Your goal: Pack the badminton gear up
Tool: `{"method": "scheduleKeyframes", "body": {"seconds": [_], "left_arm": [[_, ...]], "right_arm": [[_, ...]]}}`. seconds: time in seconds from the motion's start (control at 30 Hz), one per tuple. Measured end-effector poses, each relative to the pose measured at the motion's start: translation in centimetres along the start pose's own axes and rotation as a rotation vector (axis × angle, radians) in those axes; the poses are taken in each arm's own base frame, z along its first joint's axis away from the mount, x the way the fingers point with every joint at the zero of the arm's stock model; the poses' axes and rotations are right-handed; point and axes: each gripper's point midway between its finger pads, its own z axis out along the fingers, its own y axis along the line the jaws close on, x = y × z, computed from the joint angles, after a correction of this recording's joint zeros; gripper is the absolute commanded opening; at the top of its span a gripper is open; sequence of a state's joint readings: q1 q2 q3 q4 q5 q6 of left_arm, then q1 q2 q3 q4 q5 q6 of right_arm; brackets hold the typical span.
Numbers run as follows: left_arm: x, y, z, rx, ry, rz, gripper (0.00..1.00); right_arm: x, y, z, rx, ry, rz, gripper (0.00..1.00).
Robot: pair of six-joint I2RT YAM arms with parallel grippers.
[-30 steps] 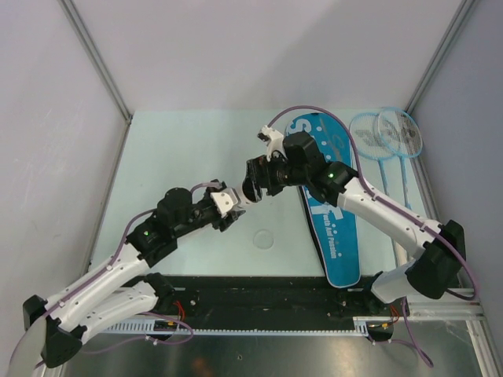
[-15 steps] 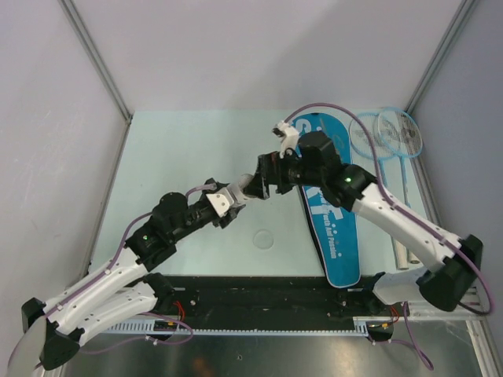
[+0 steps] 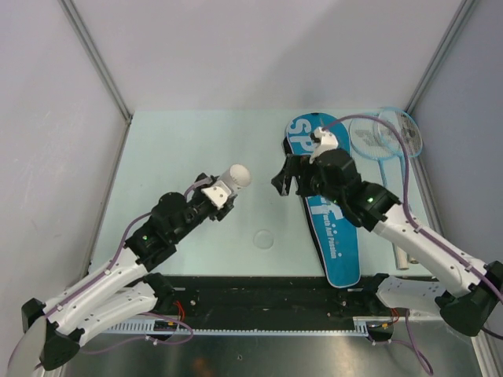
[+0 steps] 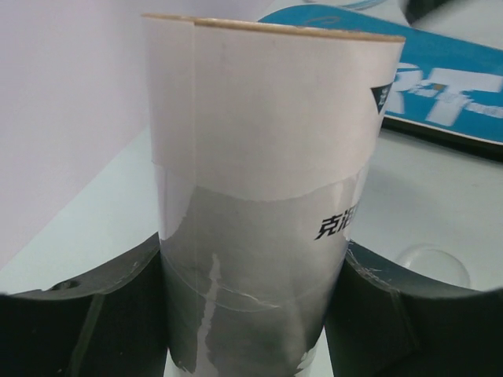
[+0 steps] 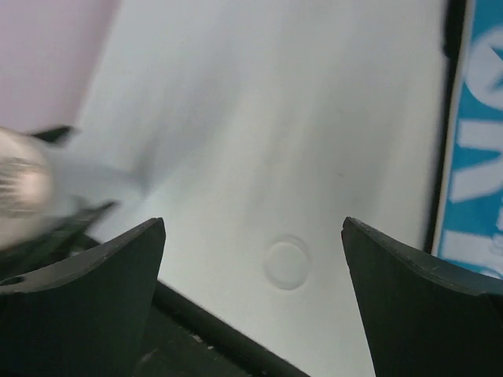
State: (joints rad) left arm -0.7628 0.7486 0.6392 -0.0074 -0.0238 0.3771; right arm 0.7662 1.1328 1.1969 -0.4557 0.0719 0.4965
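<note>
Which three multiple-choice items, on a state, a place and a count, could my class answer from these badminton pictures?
1. The right gripper is: A) open and empty; B) shut on a racket; C) shut on a shuttlecock.
2. The white tube is: A) in the right gripper; B) in the left gripper; C) out of sight.
3. Rackets visible: A) one; B) two; C) three.
Key: 1 A, its wrist view shows nothing between the spread jaws; 2 B, the left jaws flank the tube; 3 B, two light-blue heads overlap.
</note>
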Motion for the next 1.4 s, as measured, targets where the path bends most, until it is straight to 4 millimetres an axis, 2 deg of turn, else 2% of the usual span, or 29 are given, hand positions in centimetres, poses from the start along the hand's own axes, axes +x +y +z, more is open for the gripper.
{"method": "scheduleKeyframes", "body": {"seconds": [0.07, 0.1, 0.2, 0.27, 0.33, 0.4, 0.47, 0.63, 0.77, 0.83, 1.03, 1.2, 1.27, 1.33, 1.4], "left_arm": [[0.3, 1.1, -0.2, -0.063, 0.020, -0.001, 0.05], [0.5, 1.9, -0.4, -0.109, 0.032, -0.003, 0.04], [0.8, 4.2, -1.3, -0.238, 0.062, -0.007, 0.04], [0.9, 5.5, -1.9, -0.313, 0.076, -0.011, 0.04], [0.9, 6.4, -2.5, -0.368, 0.080, -0.016, 0.04], [0.7, 7.1, -2.9, -0.406, 0.075, -0.021, 0.04], [0.4, 7.5, -3.3, -0.432, 0.065, -0.026, 0.04], [0.1, 8.0, -3.6, -0.457, 0.055, -0.032, 0.04], [0.1, 8.0, -3.6, -0.457, 0.055, -0.032, 0.03], [0.1, 8.0, -3.6, -0.457, 0.055, -0.032, 0.03], [0.0, 7.9, -3.6, -0.453, 0.053, -0.032, 0.02], [-0.3, 7.2, -3.1, -0.405, 0.033, -0.028, 0.00], [-0.6, 6.4, -2.6, -0.354, 0.017, -0.024, 0.00], [-0.8, 5.4, -2.1, -0.297, 0.002, -0.020, 0.00], [-0.9, 4.2, -1.4, -0.228, -0.012, -0.015, 0.00]], "right_arm": [[2.3, -2.3, 1.0, 0.089, 0.022, 0.019, 0.88], [4.1, -3.3, 1.7, 0.120, 0.046, 0.023, 0.80], [11.0, -5.0, 3.7, 0.164, 0.184, -0.007, 0.68], [15.1, -4.8, 5.0, 0.167, 0.274, -0.058, 0.64], [18.3, -3.9, 6.2, 0.144, 0.342, -0.109, 0.62], [21.3, -2.6, 7.5, 0.109, 0.394, -0.155, 0.49], [23.7, -1.9, 8.3, 0.093, 0.440, -0.199, 0.37], [27.0, -1.5, 10.2, 0.095, 0.501, -0.272, 0.26], [27.9, -1.1, 11.1, 0.103, 0.509, -0.310, 0.18], [28.2, -1.0, 11.5, 0.108, 0.507, -0.329, 0.17], [28.0, -1.4, 11.6, 0.143, 0.490, -0.352, 0.00], [27.2, -2.3, 11.2, 0.190, 0.480, -0.370, 0.00], [25.8, -2.1, 10.5, 0.184, 0.468, -0.361, 0.00], [23.1, -1.3, 9.5, 0.143, 0.434, -0.321, 0.00], [18.8, 0.1, 8.1, 0.068, 0.352, -0.251, 0.00]]}}
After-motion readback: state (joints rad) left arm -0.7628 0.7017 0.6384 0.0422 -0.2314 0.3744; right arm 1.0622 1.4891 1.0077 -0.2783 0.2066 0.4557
